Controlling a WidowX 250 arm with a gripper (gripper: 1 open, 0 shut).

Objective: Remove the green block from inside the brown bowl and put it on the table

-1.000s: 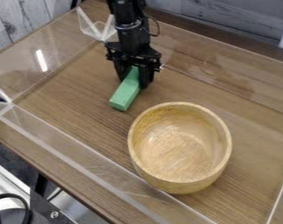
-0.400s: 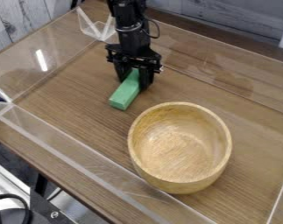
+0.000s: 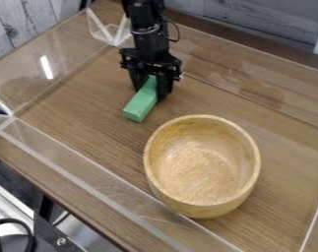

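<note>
Little has moved since the earlier frames: the block and the arm have shifted slightly, and the bowl sits exactly as it did a second ago. The green block [image 3: 143, 101] lies on the table [image 3: 69, 108], outside the brown bowl [image 3: 202, 163] and just beyond its far-left rim, apart from it. The block's near end rests on the wood while its far end tucks up between the black fingers of the gripper [image 3: 152, 87], so it sits slightly tilted. The gripper points straight down and is clamped on that upper end of the block, its two fingers pressed to either side. The black arm rises from it toward the top of the view. The bowl stands upright on the near right part of the table, its pale grained inside bare. Clear acrylic walls [image 3: 43, 69] border the tabletop, with a bright glare spot on the left one.
</note>
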